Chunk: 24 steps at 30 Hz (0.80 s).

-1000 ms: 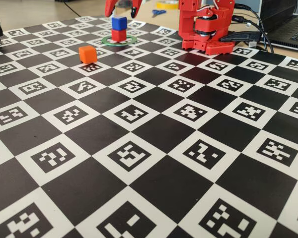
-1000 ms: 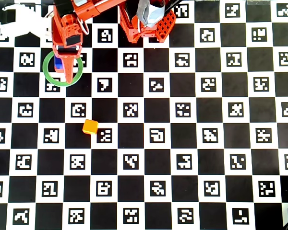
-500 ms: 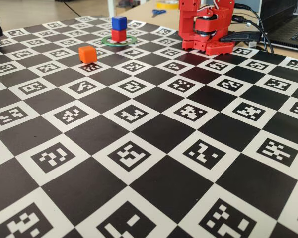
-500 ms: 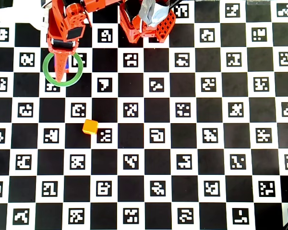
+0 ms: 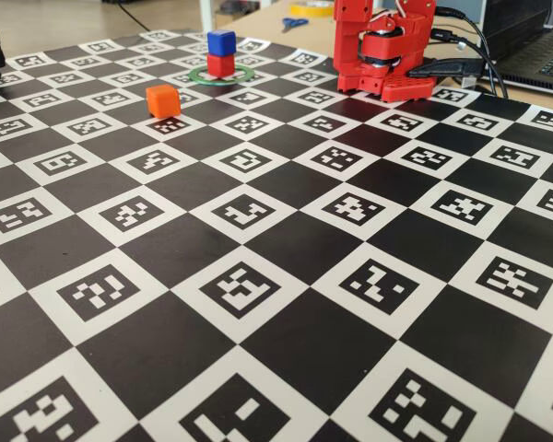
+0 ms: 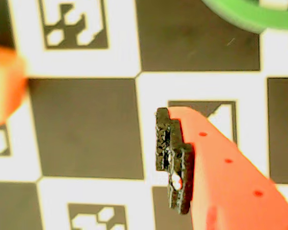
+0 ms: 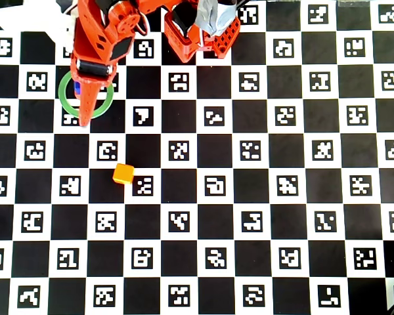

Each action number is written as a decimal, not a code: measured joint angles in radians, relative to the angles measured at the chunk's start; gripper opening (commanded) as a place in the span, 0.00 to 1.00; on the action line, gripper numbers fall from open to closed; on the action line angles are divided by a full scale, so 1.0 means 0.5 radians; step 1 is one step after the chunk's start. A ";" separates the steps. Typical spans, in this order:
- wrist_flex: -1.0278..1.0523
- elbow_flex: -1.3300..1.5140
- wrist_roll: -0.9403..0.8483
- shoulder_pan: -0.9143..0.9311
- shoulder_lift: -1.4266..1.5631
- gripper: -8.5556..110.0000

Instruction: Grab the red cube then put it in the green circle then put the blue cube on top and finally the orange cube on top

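Note:
The blue cube stands on the red cube inside the green circle at the far side of the board. The orange cube sits alone in front and to the left of the stack. In the overhead view my gripper hangs over the lower edge of the green circle, above the stack, with only a sliver of the blue cube showing. The wrist view shows one red finger with a black pad, nothing against it, and the blurred orange cube at the left edge.
The red arm base stands at the back right of the checkered marker board. Cables and a laptop lie beyond it at the right. Scissors lie on the table behind the board.
My gripper has risen out of the fixed view's top edge, leaving the blue cube on the red one. In the overhead view its tip has shifted slightly down the picture.

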 measured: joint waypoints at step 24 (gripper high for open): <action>0.169 -0.620 0.917 -0.712 -0.881 0.49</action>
